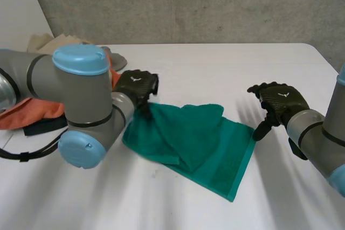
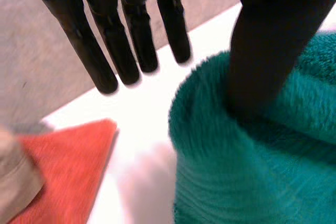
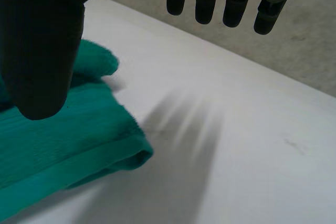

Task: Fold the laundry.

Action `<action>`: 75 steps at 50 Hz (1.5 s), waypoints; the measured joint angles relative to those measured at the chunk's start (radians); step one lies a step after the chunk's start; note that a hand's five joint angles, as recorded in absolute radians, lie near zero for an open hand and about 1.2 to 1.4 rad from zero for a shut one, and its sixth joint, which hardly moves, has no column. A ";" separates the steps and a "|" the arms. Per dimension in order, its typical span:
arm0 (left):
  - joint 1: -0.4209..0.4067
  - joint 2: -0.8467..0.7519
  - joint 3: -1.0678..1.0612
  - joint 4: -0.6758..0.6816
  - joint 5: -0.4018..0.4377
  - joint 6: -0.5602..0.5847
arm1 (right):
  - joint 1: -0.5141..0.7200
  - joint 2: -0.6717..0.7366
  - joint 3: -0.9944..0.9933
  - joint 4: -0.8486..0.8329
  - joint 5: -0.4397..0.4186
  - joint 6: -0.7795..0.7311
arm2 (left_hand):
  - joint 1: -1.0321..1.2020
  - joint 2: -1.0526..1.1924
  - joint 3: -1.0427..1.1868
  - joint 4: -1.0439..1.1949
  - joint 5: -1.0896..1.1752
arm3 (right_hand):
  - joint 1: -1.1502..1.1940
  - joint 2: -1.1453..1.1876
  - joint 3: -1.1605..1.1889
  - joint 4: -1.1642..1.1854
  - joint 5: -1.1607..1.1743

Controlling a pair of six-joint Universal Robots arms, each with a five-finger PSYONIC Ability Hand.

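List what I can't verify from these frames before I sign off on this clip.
1. Orange cloth: head view, mostly behind the left arm; left wrist view, cut off by the frame edge.
2. Beige pile: head view, partly behind that arm; number of pieces unclear.
3. Green towel: lower layers hidden under its own fold; thumb of the left hand covers the spot it touches, left wrist view; thumb of the right hand blocks part, right wrist view.
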 measured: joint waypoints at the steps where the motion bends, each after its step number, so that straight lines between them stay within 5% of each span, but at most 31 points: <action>1: 0.008 0.004 -0.005 -0.006 -0.008 0.003 | 0.000 -0.002 -0.003 0.016 -0.011 -0.006 | -0.067 -0.050 -0.064 -0.065 -0.065 | 0.000 0.000 0.000 0.000 0.000; 8: 0.067 0.134 -0.101 -0.004 -0.027 0.004 | 0.025 -0.038 -0.004 0.140 -0.073 -0.117 | -0.349 -0.381 -0.401 -0.399 -0.408 | 0.000 0.000 0.000 0.000 0.000; 15: 0.106 0.315 -0.305 0.037 0.006 -0.002 | 0.072 -0.079 0.058 0.218 -0.088 -0.237 | -0.331 -0.366 -0.389 -0.387 -0.392 | 0.000 0.001 0.002 0.002 0.000; 22: 0.099 0.394 -0.522 0.082 0.065 -0.002 | 0.150 -0.104 0.201 0.115 -0.070 -0.226 | -0.184 -0.228 -0.244 -0.237 -0.233 | 0.080 0.101 0.103 0.098 0.088; 32: 0.032 0.288 -0.641 0.251 0.151 0.042 | 0.244 -0.094 0.362 -0.125 -0.009 -0.158 | -0.172 -0.209 -0.227 -0.214 -0.211 | 0.168 0.173 0.188 0.187 0.183; 52: 0.005 0.060 -0.478 0.354 0.108 0.204 | 0.277 -0.004 0.399 -0.310 0.015 -0.158 | -0.043 -0.088 -0.105 -0.094 -0.094 | 0.275 0.291 0.294 0.297 0.282; 66: 0.009 0.009 -0.426 0.408 0.105 0.279 | 0.256 0.040 0.369 -0.363 0.022 -0.187 | 0.397 0.345 0.315 0.325 0.315 | 0.336 0.355 0.360 0.358 0.320; 67: 0.012 0.010 -0.421 0.409 0.104 0.281 | 0.252 0.043 0.364 -0.366 0.022 -0.189 | 0.528 0.516 0.489 0.506 0.483 | 0.354 0.374 0.378 0.375 0.339; 75: 0.028 0.085 -0.422 0.388 0.108 0.246 | 0.235 0.072 0.328 -0.386 0.032 -0.203 | 0.528 0.540 0.514 0.530 0.488 | 0.356 0.374 0.383 0.381 0.358</action>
